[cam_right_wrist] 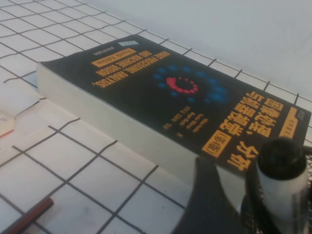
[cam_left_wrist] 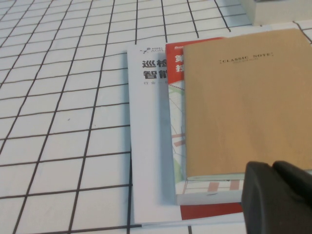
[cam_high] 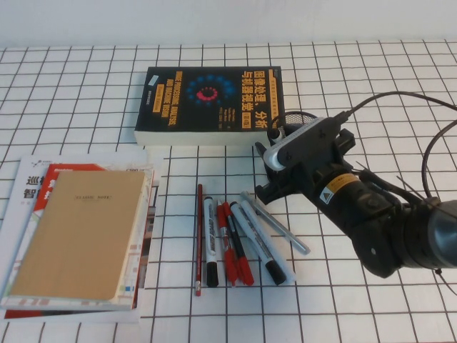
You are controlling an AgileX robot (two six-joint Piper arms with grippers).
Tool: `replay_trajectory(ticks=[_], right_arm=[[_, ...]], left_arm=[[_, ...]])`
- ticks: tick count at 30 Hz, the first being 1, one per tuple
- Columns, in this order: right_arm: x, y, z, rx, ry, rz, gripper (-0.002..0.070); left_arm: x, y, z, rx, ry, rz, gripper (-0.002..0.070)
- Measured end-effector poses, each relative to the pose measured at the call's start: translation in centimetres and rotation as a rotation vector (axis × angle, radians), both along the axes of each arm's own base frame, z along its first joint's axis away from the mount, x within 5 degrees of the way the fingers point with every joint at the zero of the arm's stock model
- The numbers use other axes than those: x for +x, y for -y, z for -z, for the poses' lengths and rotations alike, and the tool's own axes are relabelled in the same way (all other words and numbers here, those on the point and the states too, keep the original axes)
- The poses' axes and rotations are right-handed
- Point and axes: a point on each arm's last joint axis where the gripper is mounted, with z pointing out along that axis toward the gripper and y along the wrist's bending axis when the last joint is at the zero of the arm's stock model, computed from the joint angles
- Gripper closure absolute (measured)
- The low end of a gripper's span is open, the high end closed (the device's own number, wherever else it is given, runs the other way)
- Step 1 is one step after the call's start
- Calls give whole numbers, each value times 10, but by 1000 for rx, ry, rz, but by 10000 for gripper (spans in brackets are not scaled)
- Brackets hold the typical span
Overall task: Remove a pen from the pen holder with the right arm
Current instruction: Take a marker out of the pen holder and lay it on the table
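My right gripper (cam_high: 275, 157) gapes wide, empty, at the mesh pen holder (cam_right_wrist: 304, 158) holding a black-capped marker (cam_right_wrist: 282, 187); my left gripper (cam_left_wrist: 275, 197) hovers short of the notebook (cam_left_wrist: 243, 97).

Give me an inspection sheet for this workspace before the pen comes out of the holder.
Surface: white table with black grid lines.
Job's things: mesh pen holder beside the black book, mostly hidden by the right arm; a black-capped marker stands in it.
Clutter: black book; tan notebook stacked on booklets; row of pens lying loose mid-table.
Grippers: right pincer open at the holder, marker not gripped; left pincer shut, short of the notebook.
Cables: black cables loop off the right arm.
Surroundings: plain white wall; nothing else seen.
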Motion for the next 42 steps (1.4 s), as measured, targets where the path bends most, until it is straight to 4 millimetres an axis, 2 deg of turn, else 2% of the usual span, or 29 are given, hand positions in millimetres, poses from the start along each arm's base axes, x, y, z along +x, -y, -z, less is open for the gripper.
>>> replay_trajectory(ticks=[13, 23, 32, 42], right_arm=[[7, -4, 0, 11, 8, 3, 337], [7, -4, -3, 60, 16, 10, 345], [8, -4, -4, 68, 20, 11, 486], [9, -4, -6, 25, 63, 7, 512]], left_arm=[[0, 0, 0, 0, 0, 0, 679], [0, 0, 0, 0, 0, 0, 679], [0, 0, 0, 0, 0, 0, 679], [0, 0, 0, 0, 0, 0, 679]])
